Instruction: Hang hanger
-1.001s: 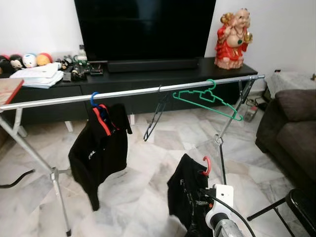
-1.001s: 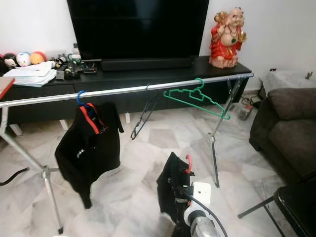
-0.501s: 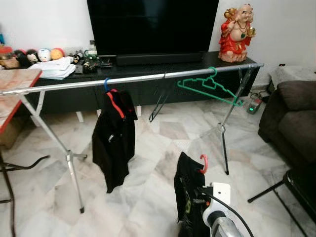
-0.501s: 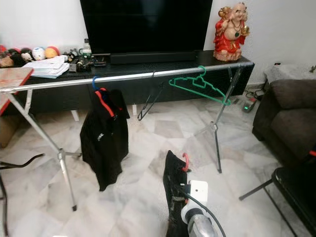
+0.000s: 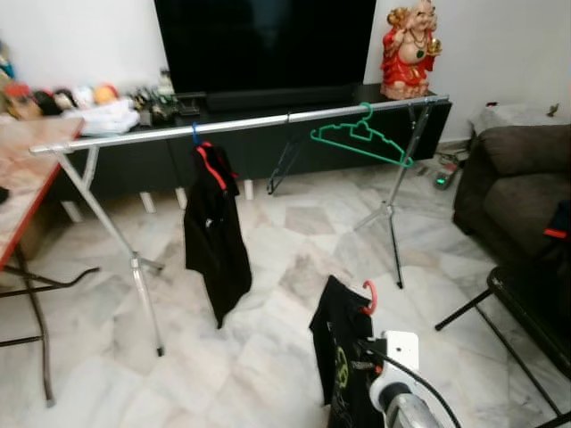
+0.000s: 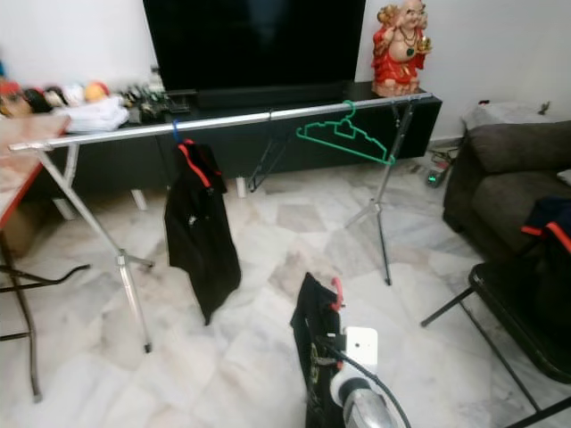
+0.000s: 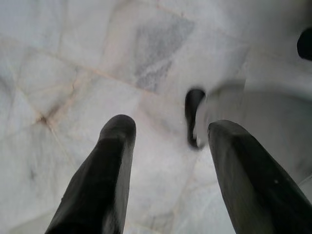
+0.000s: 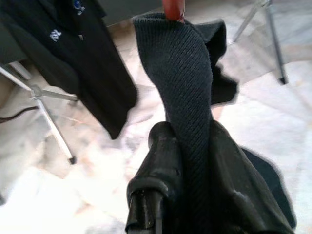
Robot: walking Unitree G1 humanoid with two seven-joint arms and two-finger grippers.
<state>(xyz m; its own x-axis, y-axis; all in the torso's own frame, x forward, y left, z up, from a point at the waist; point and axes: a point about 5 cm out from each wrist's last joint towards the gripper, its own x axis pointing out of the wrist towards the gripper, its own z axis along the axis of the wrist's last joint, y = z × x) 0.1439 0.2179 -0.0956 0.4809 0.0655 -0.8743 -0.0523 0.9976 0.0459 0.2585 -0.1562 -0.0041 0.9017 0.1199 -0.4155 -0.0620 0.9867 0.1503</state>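
Hanger: red hanger (image 5: 369, 296) with a dark shirt (image 5: 339, 352) on it, low in the near centre, hook up, well apart from the rail.
Right gripper: right gripper (image 8: 187, 146) holds the shirt-covered hanger; its fingers (image 8: 163, 161) are closed tight on the fabric, one on each side of the fold.
Left gripper: left gripper (image 7: 168, 141) points down at the marble floor (image 7: 73, 63); its fingers (image 7: 109, 165) are spread wide with nothing between them.
Rail: silver clothes rail (image 5: 250, 122) runs left to right across the far half of the room, on folding legs.
On the rail: black jacket (image 5: 217, 241) on a blue-hooked hanger at left of centre; bare green hanger (image 5: 361, 141) toward the right end; a dark bare hanger between them.
Behind the rail: black TV stand (image 5: 268, 134) with a large screen and a red figurine (image 5: 407, 49).
Right side: dark sofa (image 5: 513, 192).
Left side: bench (image 5: 22, 192) with a reddish edge.
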